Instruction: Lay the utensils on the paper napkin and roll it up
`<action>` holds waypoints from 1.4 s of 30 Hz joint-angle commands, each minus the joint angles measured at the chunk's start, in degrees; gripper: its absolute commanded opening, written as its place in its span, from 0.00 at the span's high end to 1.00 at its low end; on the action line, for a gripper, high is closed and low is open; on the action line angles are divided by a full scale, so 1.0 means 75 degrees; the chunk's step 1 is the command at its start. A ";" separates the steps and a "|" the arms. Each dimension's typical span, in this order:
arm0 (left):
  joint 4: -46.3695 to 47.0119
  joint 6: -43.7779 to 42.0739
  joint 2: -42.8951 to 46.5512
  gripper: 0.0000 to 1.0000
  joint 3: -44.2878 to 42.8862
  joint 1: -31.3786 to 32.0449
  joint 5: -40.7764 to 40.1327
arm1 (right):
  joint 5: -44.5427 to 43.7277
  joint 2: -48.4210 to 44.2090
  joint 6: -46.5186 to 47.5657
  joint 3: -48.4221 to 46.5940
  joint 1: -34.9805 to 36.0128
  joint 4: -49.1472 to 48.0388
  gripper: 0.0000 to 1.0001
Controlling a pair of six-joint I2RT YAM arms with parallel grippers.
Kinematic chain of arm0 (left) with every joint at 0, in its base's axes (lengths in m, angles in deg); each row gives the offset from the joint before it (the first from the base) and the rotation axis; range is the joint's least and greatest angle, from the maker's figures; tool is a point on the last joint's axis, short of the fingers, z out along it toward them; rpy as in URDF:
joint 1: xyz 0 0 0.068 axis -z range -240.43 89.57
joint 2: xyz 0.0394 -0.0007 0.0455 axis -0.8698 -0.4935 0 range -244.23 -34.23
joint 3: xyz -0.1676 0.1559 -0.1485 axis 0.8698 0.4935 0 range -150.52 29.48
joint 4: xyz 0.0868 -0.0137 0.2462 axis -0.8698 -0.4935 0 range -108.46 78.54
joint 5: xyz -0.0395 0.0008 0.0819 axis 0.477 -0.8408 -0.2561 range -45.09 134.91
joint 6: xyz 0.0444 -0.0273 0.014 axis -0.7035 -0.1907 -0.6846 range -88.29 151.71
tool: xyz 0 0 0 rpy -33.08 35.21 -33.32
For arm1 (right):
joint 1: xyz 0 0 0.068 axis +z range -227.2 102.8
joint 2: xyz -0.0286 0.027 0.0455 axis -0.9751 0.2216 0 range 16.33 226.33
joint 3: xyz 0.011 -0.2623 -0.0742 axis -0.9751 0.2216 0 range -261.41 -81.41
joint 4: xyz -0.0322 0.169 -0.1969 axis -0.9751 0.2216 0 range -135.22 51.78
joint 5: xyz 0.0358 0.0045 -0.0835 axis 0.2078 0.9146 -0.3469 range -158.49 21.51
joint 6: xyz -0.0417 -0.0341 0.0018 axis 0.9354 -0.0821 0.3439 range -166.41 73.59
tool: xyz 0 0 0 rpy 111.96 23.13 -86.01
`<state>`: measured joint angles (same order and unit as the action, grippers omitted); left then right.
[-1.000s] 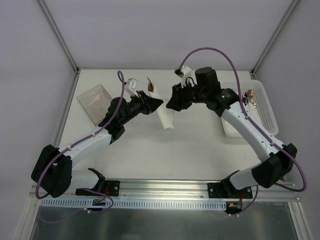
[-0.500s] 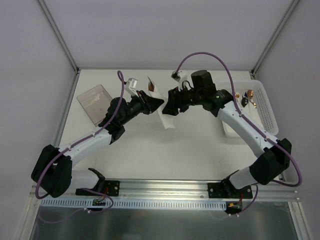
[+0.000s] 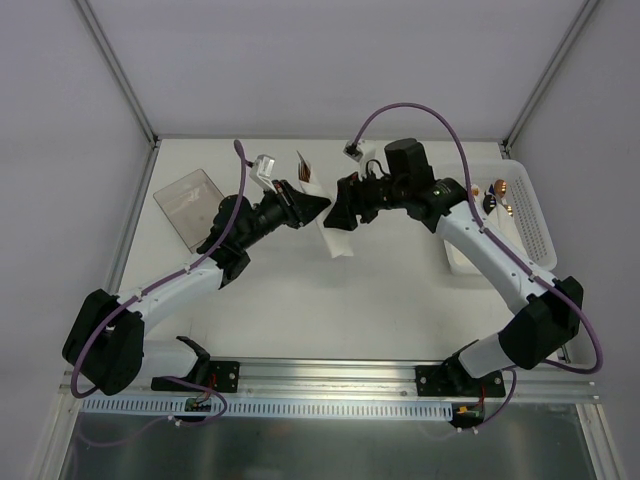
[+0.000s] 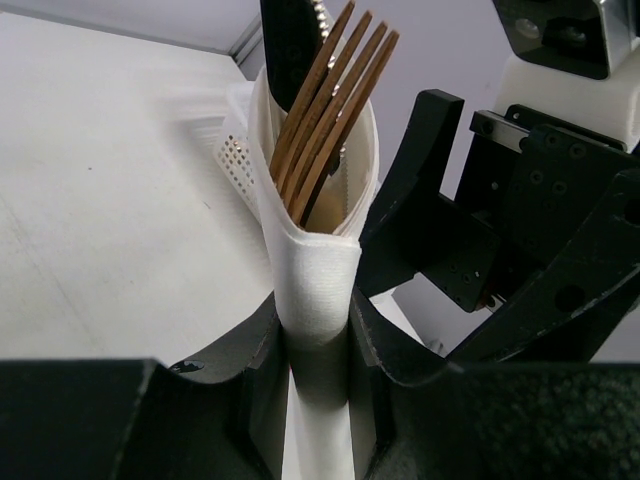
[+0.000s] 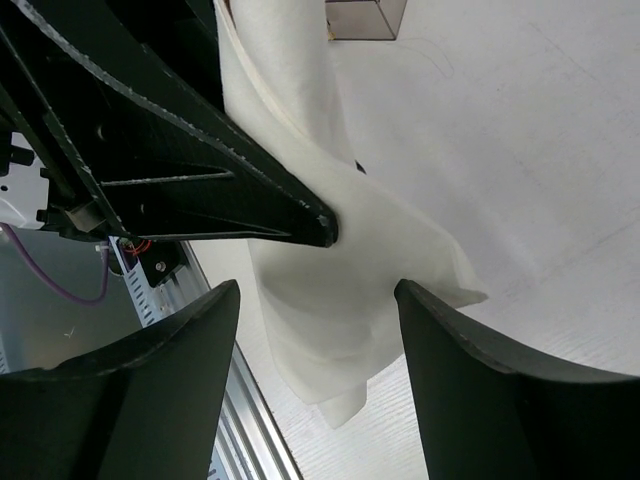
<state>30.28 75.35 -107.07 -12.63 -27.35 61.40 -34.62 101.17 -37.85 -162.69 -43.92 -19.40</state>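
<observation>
White tabletop (image 3: 380,300) fills the cell, with grey walls on three sides and a metal rail along the near edge where both arm bases are bolted. From there the two arms reach up and inward, and they meet over the middle of the table, a little toward the back.

The left gripper (image 3: 312,208) is clamped on the paper napkin (image 3: 335,240), which is wrapped into a loose tube. In the left wrist view its two black fingers (image 4: 250,365) press the white paper from both sides. The utensils (image 4: 330,110) stand inside that tube, and copper fork tines poke out of its open top end.

The right gripper (image 5: 320,300) sits just beside the left one, facing it. Its jaws are spread wide, one on either side of the napkin's loose lower tail, without pinching it. That tail hangs crumpled and partly unfolded below the roll; I cannot tell whether it touches the table.

Farther back on the left, a clear plastic box (image 3: 190,207) lies on the table. At the far right edge sits a white perforated basket (image 3: 535,225) with something copper-coloured (image 3: 503,195) at its far end.
</observation>
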 commanded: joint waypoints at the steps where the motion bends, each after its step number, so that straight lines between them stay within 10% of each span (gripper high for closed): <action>1: 0.1032 0.0299 0.0313 1.00 -0.0245 0.0101 0.0403 | 0.0253 -0.0073 0.0113 0.0020 -0.0113 -0.0256 0.32; 14: 0.1794 0.0826 -0.0179 1.00 -0.0292 0.0101 0.1012 | 0.1811 -0.0015 -0.0554 0.0172 -0.0311 -0.1098 0.36; 35: 0.2170 0.0815 -0.0261 1.00 -0.0151 0.0089 0.0614 | 0.4332 0.0290 -0.2616 0.0993 -0.0839 -0.2962 1.00; 42: 0.1199 0.0348 0.0078 0.58 -0.0233 0.0031 0.0368 | 0.4543 0.0056 -0.2887 0.1180 -0.1494 -0.3361 1.00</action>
<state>39.20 81.06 -109.28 -12.63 -27.00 66.65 -4.74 103.42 -57.11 -153.68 -52.58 -41.15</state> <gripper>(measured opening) 0.370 0.243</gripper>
